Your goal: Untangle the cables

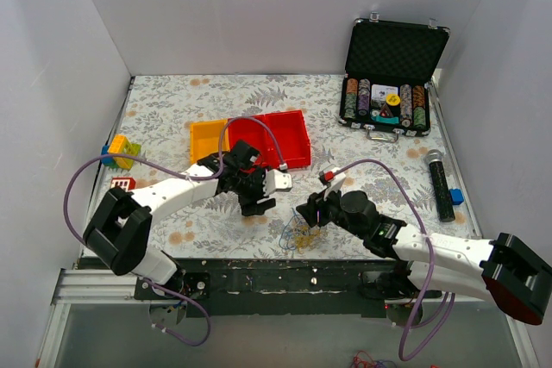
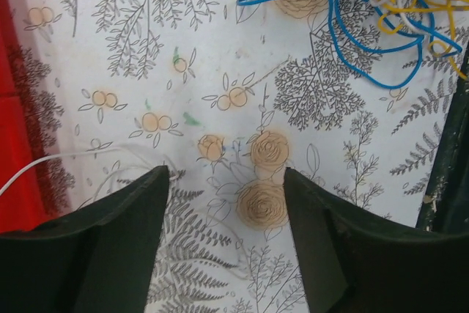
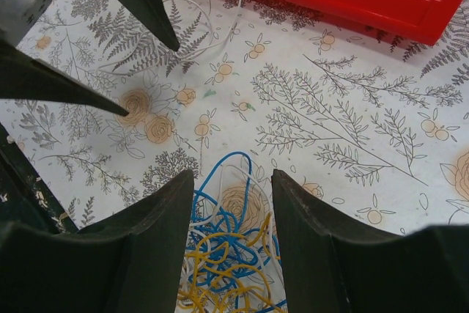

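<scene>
the cables (image 3: 223, 254) lie in a tangled clump near the table's (image 1: 388, 157) front edge. the right gripper (image 3: 231, 177) is spread over them. the left gripper (image 2: 227, 174), spread and empty, hovers nearby. grabbing the whole clump could tighten the knots.

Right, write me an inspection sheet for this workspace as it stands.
Surface: floral-print table cover, lying flat.
Job's things: wire tangle of blue, yellow and white, knotted, near the front edge; one white wire lies apart.
Clutter: red bin, yellow bin, open poker chip case, microphone, toy blocks.
Pincers: left pincer open, holding nothing, over the loose white wire; right pincer open, poised over the wire tangle.
Cables: purple arm cables loop clear of the wires.
Surroundings: white walls on three sides.
</scene>
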